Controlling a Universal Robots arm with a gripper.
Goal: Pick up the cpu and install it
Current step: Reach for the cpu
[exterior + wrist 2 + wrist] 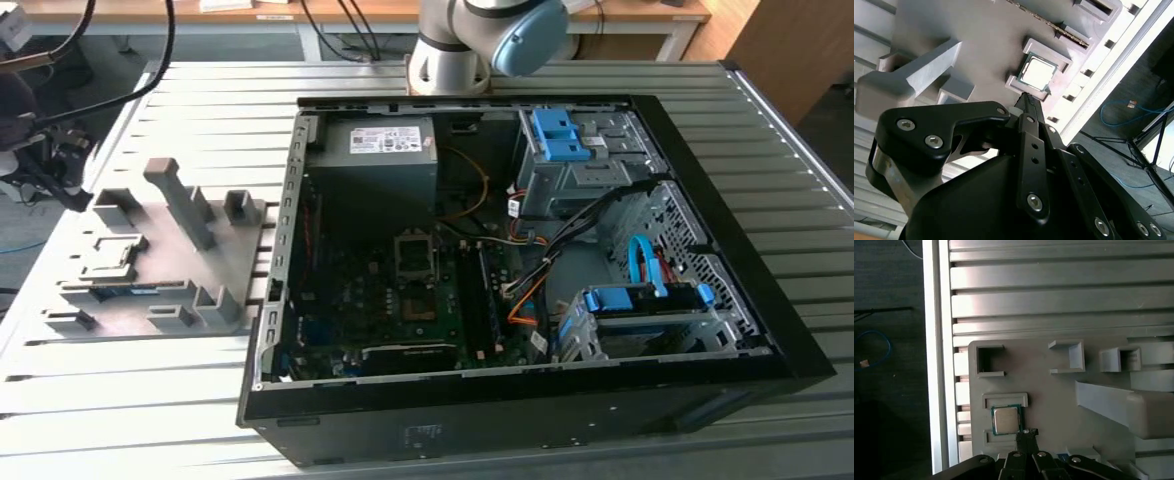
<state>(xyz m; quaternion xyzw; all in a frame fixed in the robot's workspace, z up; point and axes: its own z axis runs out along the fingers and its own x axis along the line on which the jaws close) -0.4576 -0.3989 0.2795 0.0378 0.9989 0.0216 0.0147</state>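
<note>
In the exterior view, the open computer case (534, 250) lay on the ribbed bench (134, 400). Its socket (415, 255) sat bare near the middle of the board. A grey tray (174, 270) of holders stood beside the case, on the exterior view's left.

In the second wrist view, the cpu (1038, 73) lay flat, silver top up, in a shallow pocket (1051, 51) of that tray. The hand (1027, 99) pointed at its near corner, closed up with nothing in its grip.

In the first wrist view, the cpu (1005, 420) sat square in its pocket near the bench's edge. The hand (1026, 433) was just off one corner; it hung some way above the bench.

To take the cpu well, the hand would likely need to spread first and centre over it. It should then line up with two opposite edges and lift straight, so the pocket's walls did not catch.
</note>
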